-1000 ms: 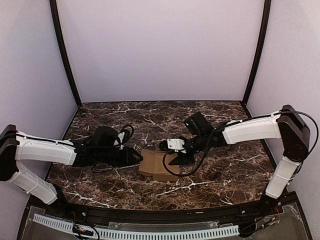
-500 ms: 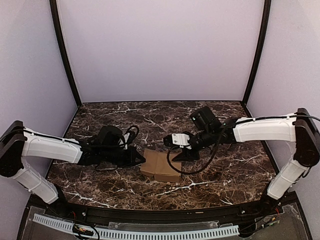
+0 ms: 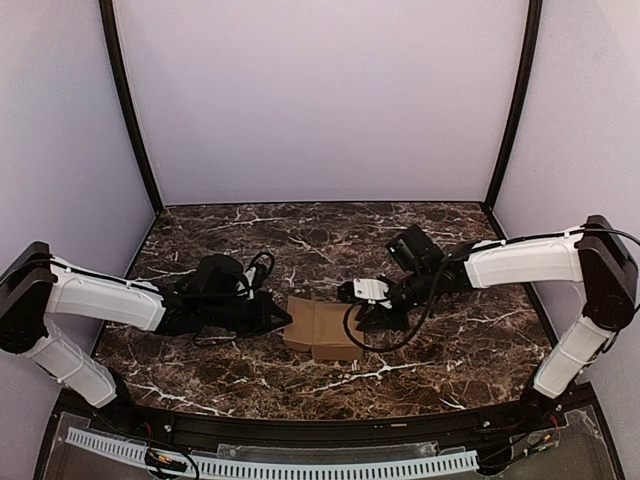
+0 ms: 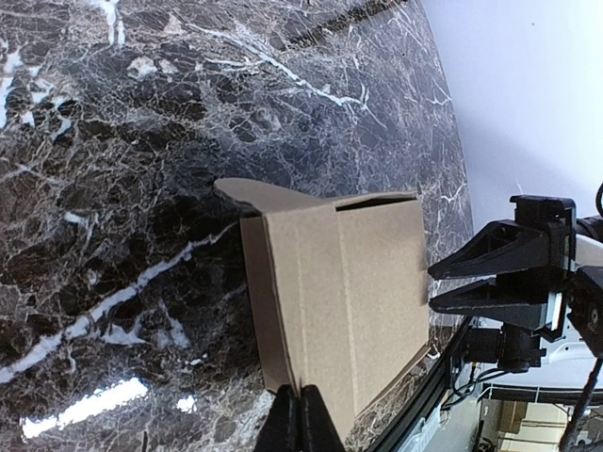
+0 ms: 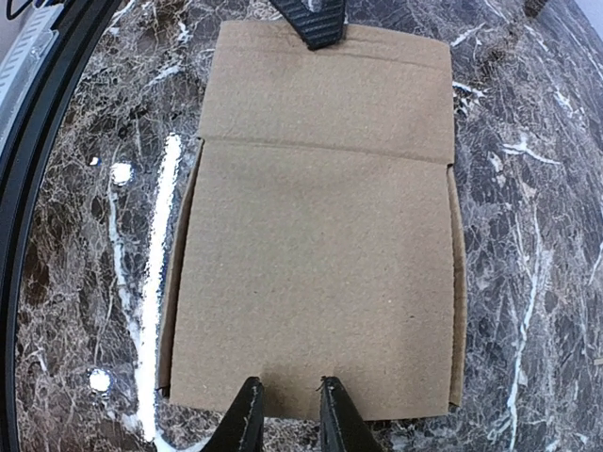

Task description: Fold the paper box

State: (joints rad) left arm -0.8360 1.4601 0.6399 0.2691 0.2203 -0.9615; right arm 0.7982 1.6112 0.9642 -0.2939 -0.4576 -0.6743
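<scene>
The paper box lies on the dark marble table as a low brown cardboard shape with a crease across its top. My left gripper is rolled on its side and shut on the box's left edge. One of its fingers rests on top of the far flap. My right gripper is at the opposite edge, its fingertips slightly apart over the cardboard's near rim with nothing pinched. In the left wrist view, the right gripper points at the box.
A black rail runs along the table's near edge, close below the box. Purple walls and two black corner posts close in the back and sides. A cable loops under the right wrist.
The left jaws have shut on the box's left edge. The right gripper has moved to the right edge and its jaws have narrowed. The box now lies slightly further right.
</scene>
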